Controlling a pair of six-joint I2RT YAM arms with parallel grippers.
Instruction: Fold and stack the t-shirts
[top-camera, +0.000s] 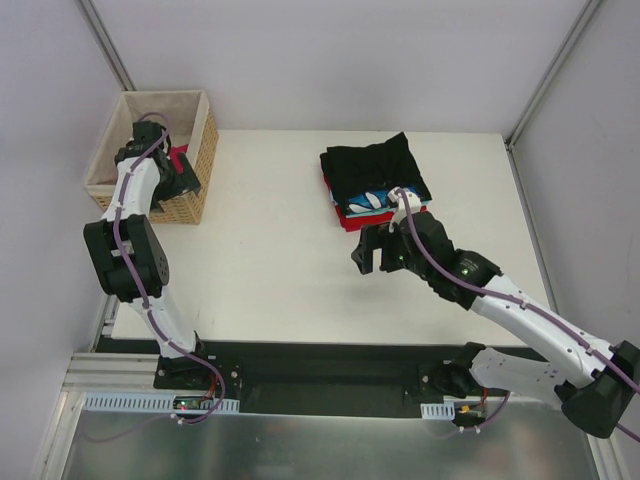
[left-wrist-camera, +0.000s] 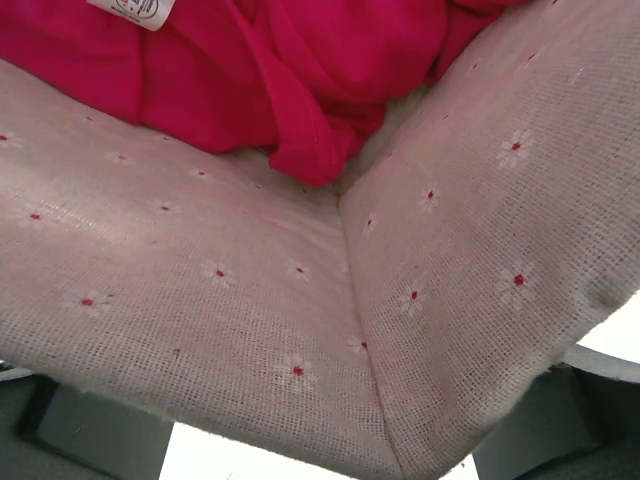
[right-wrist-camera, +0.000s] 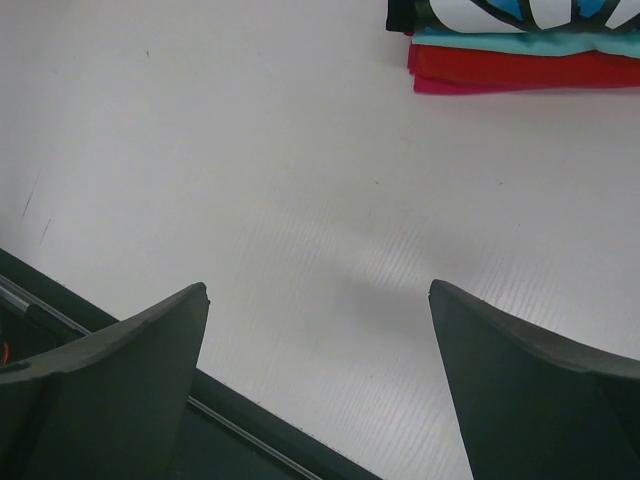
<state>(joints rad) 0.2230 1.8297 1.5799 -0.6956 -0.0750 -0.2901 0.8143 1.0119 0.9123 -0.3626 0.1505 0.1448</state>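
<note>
Left gripper (top-camera: 182, 178) sits at a corner of the woven wicker basket (top-camera: 206, 140) with beige lining, far left. Fingers spread, nothing held. Crumpled crimson-pink t-shirt (left-wrist-camera: 300, 70) lies just beyond. Right gripper (right-wrist-camera: 318, 290), jaws wide apart, hovers over white table (top-camera: 270, 260), near the folded stack of black, blue-white and red t-shirts (top-camera: 372, 185).

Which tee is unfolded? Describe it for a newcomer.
Find the wicker basket at the table's far left corner. Inside lies a pink tee. Unlike the folded stack on the table, it is crumpled, with a white label showing.

Right hand (right-wrist-camera: 318, 288) spread (empty) over table (right-wrist-camera: 250, 180); folded t-shirts (right-wrist-camera: 520, 65) beyond.
</note>
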